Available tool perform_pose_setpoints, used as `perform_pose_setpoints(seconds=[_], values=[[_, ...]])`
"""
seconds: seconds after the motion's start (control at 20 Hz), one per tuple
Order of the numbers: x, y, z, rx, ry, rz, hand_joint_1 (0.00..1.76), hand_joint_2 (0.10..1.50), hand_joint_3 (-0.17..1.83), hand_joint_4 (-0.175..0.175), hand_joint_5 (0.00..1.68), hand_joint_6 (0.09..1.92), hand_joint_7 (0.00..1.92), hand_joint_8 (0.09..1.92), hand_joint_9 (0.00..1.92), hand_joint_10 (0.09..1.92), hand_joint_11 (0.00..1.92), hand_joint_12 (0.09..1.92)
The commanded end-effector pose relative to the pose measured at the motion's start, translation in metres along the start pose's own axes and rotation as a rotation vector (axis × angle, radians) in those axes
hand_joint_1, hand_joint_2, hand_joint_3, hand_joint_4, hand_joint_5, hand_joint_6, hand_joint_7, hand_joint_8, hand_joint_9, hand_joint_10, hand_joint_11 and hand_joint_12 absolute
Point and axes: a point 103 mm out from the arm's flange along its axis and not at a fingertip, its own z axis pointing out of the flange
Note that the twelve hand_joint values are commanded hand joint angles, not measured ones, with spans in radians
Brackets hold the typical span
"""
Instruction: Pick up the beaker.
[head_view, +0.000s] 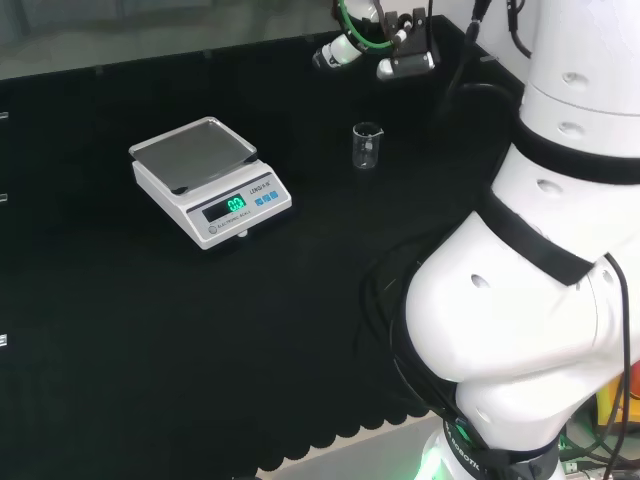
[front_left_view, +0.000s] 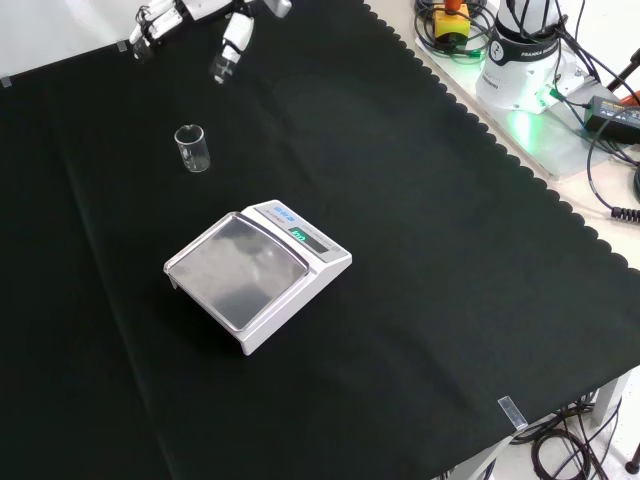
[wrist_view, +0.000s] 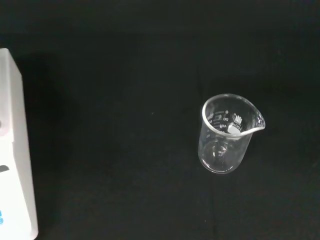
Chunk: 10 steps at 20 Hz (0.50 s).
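Fingers (front_left_view: 230, 50) of the hand (front_left_view: 190, 15) hung extended and spread, holding nothing, above the surface (front_left_view: 420, 300) at the top of the front view. In that view, left to right: the beaker (front_left_view: 192, 148) stood upright and apparently empty, apart from the hand; the scale (front_left_view: 258, 275) sat nearer the camera, well clear. Likely faults: a light, clear beaker could tip or skid if one finger touched its wall first. A misjudged descent could strike the rim.
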Motion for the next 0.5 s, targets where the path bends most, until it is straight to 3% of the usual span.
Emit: perform_pose_setpoints(seconds=[0.05, 0.5], values=[[-0.017, 0.024, 0.031, 0.045, 0.084, 0.045, 0.42, 0.99, -0.11, -0.107, 0.16, 0.09, 0.06, 0.09, 0.0, 0.4, 0.0, 1.31], [-0.017, 0.034, 0.076, 0.02, 0.049, 0.101, 0.42, 0.99, -0.11, -0.109, 0.16, 0.09, 0.06, 0.09, 0.0, 0.41, 0.0, 1.31]])
